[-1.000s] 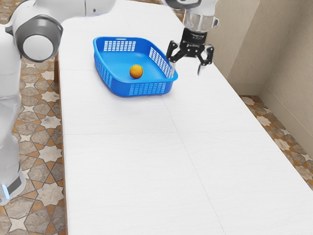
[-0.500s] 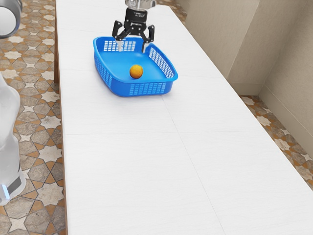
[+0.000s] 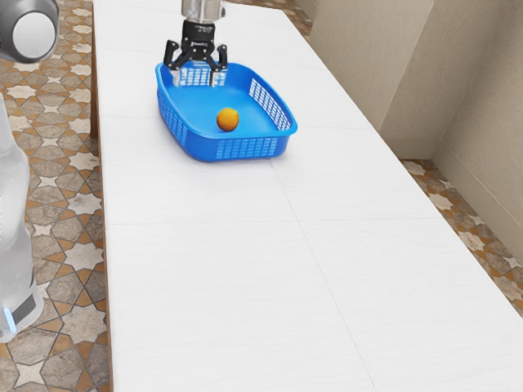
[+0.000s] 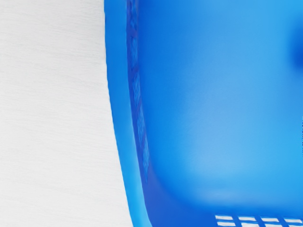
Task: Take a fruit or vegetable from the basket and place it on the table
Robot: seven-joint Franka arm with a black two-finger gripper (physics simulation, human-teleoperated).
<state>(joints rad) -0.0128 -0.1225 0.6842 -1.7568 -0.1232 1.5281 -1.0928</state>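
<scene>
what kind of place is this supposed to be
Probably a simulated room in a home or similar building, though its exact use is unclear. A long white table stands over a floor of star-patterned tiles, with a plain beige wall beyond.

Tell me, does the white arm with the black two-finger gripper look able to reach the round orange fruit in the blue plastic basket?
Probably yes. The gripper hangs open above the basket, nothing covers the fruit, and only walls stand around it, leaving the top free.
</scene>
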